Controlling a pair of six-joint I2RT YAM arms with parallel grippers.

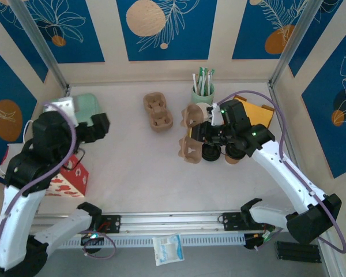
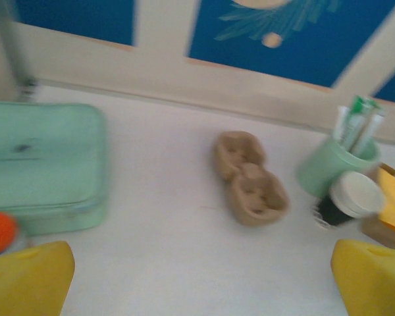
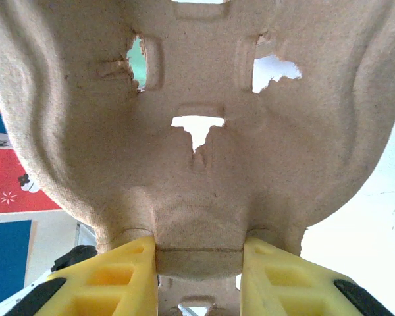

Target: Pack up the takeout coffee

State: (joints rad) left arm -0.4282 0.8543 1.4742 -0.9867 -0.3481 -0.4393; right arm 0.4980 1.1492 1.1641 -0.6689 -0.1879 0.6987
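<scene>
- Blue wall panels (image 1: 75, 29) with pale leaf and circle drawings stand behind a white counter (image 1: 132, 167).
- At the far left, a red carton (image 1: 69, 176) sits near the front edge, beside the left arm.
- Behind it, a pale green box (image 1: 85, 105) lies flat at the back left.
- Just beside that box is the left tool (image 1: 99, 124), its fingers spread wide apart with nothing between them.
- Toward the middle, a small two-cup tray (image 1: 157, 111) of brown pulp lies flat on its own.
- Further right, a green cup of sticks (image 1: 203, 91) stands close to the back wall.
- Right in front of that cup stands the takeout coffee (image 2: 351, 197), upright on the counter with a white lid and a dark lower band.
- Next comes the right tool (image 3: 197, 253), clamped on the middle bridge of a second two-cup pulp tray, which is held up well above the counter.
- At the far right lies a yellow packet (image 1: 258, 112).
</scene>
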